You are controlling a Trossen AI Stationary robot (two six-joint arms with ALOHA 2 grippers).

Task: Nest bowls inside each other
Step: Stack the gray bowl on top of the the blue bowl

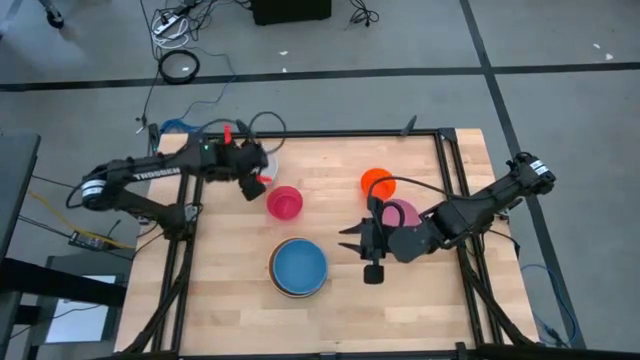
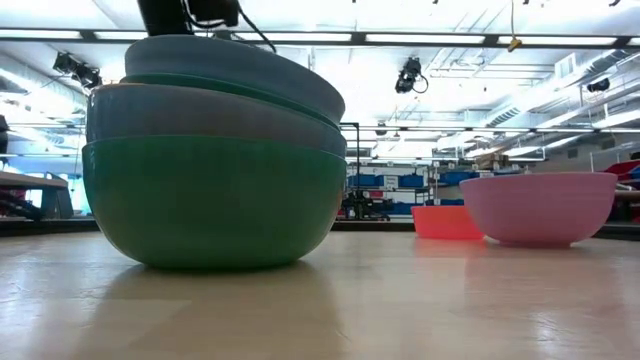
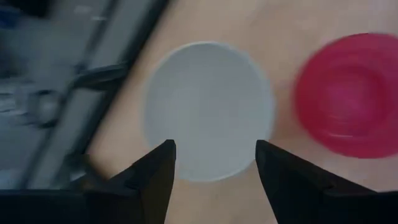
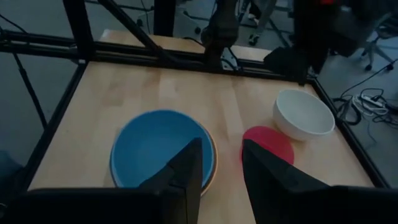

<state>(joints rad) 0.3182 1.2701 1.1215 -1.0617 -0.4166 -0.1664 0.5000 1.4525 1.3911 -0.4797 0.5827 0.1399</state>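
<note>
A white bowl [image 3: 208,109] stands upright on the table at the far left, and my left gripper [image 3: 214,163] hovers open above its near rim, touching nothing. In the high view that gripper [image 1: 258,182] half hides the white bowl [image 1: 274,158]. A red bowl [image 1: 284,202] stands upright beside it. A stack of nested bowls, blue on top [image 1: 298,266], stands near the front; the low view shows a green bowl [image 2: 210,200] at its bottom. A pink bowl [image 1: 400,212] and a small orange-red bowl [image 1: 377,182] stand at the right. My right gripper [image 1: 350,238] hangs open and holds nothing, raised above the table between the pink bowl and the stack.
Black frame rails [image 1: 445,200] run along the table's edges. Bare wood lies in front of the stack and at the table's near right. The right arm's wrist [image 1: 420,235] partly covers the pink bowl.
</note>
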